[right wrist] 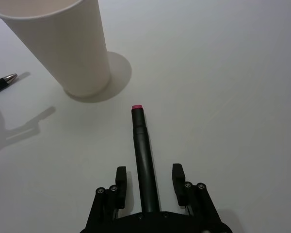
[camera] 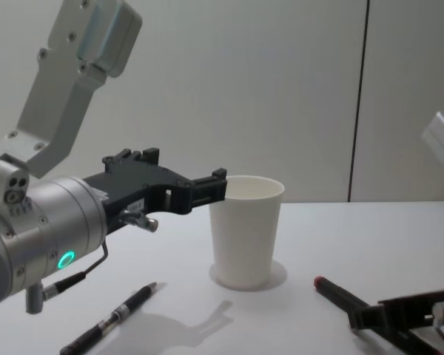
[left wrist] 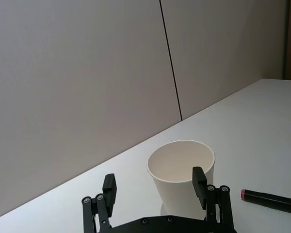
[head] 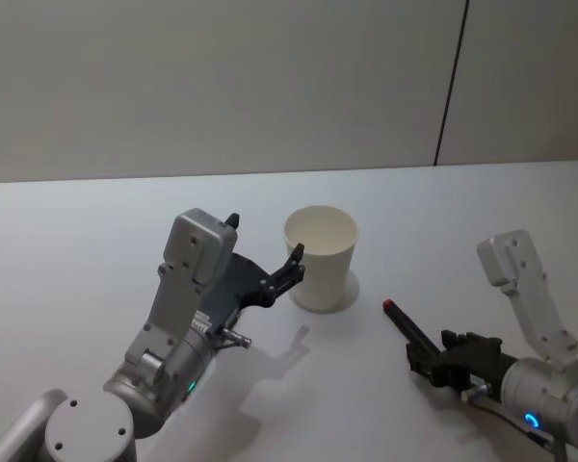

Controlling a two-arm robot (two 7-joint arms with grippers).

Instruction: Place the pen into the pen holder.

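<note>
The right gripper (right wrist: 149, 173) has its fingers spread either side of the pen (right wrist: 141, 141). The left gripper (left wrist: 154, 183), fingers apart, hovers just beside the pen holder (head: 320, 255).

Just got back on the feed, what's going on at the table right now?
The right gripper is low over the white table, its open fingers straddling the black pen with a pink end. That pen lies to the right of the white paper cup and is not yet clamped. The left gripper, also open, hovers at rim height on the cup's left. A second black pen with a silver tip lies under the left arm. No pen is in the cup yet.
</note>
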